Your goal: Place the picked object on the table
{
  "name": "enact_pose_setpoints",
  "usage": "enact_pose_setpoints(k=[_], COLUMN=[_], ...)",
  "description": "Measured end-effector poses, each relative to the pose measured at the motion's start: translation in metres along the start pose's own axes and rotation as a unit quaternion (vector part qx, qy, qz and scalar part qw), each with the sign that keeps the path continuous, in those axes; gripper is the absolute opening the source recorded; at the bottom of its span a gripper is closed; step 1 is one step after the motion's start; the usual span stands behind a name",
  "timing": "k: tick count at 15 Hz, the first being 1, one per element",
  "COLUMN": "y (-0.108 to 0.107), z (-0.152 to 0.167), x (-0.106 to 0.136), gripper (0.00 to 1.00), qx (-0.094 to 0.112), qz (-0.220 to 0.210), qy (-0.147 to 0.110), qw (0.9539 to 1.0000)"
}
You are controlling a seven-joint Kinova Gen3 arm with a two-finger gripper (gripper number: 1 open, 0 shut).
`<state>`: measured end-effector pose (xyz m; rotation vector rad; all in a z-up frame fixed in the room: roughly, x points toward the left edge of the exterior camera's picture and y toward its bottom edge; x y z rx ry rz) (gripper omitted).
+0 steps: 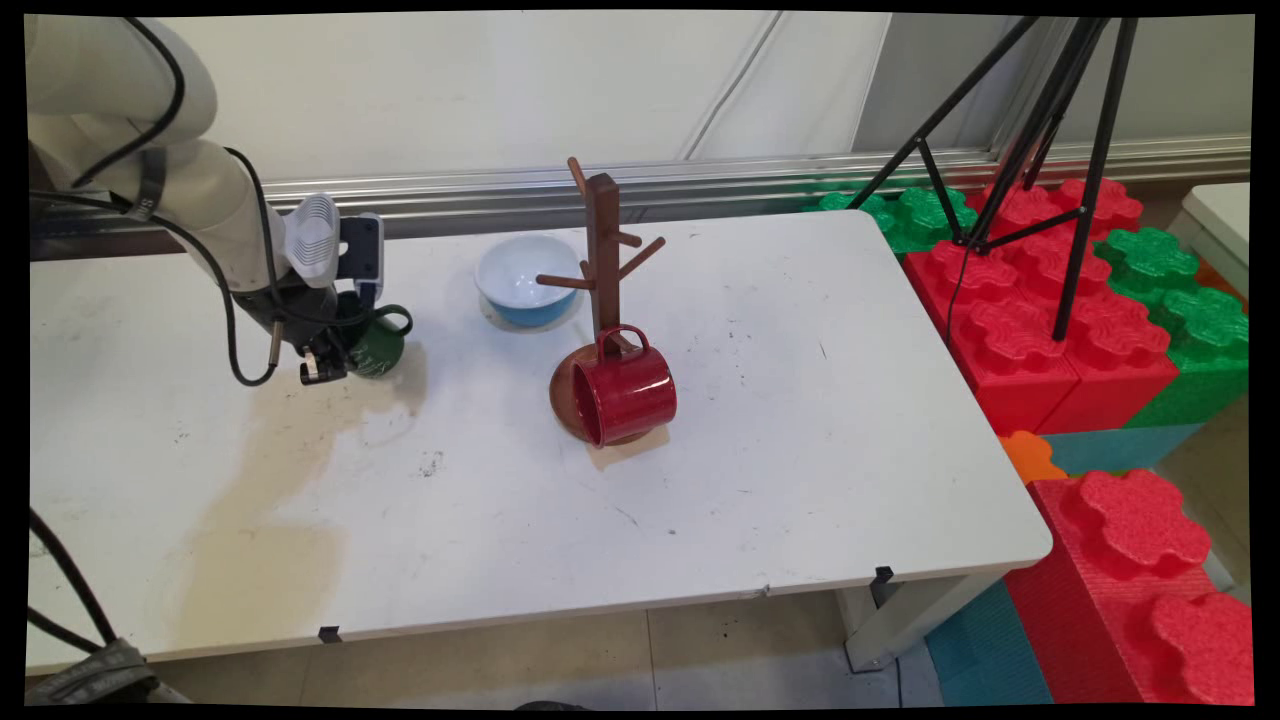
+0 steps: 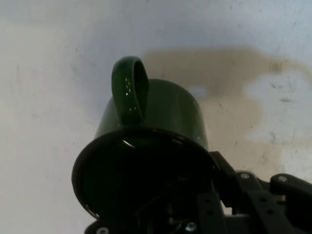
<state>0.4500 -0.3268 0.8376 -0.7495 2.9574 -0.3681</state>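
Spanning most of the main view, the white bench [image 1: 800, 450] carries everything near the hand [image 1: 325, 365], which sits low over its far left part. Beyond the bench's edge, well away from the hand on the opposite side, are stacked red and green foam blocks [image 1: 1050, 340] and a black tripod [image 1: 1040, 120] standing on them. A broad brownish shadow [image 1: 280, 470] spreads over the bench from just under the hand towards the near edge.

A brown wooden mug tree [image 1: 603, 250] stands upright well off to the hand's side, about mid-bench, with all but one of its pegs bare. A red mug [image 1: 630, 395] hangs by its handle above the tree's round base, mouth turned towards the near-left, handle up against the post. A blue bowl with a white inside [image 1: 520, 275] sits between the hand and the tree, a little further back, and apart from both.

The green mug [image 1: 380, 348] is right at the hand. In the hand view its dark mouth faces the camera, touching or overlapping the black linkage [image 2: 229, 204], while its body and handle [image 2: 129, 92] point away over the shadowed bench. It appears tilted rather than upright, though the arm hides its foot, so it may or may not rest on the bench. The hand is clenched on the rim.
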Motion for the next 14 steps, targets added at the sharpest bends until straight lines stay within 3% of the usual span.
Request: enact_pose_setpoints(k=[6, 7, 14], y=[-0.0016, -0.0019, -0.0037], z=[0.005, 0.0059, 0.0085], x=[0.0027, 0.0033, 0.0061], gripper=[0.0, 1.0, 1.0], qx=[-0.005, -0.005, -0.005], qz=[-0.002, -0.002, -0.008], qy=[-0.006, -0.007, -0.004], qw=[1.0, 1.0, 0.9999])
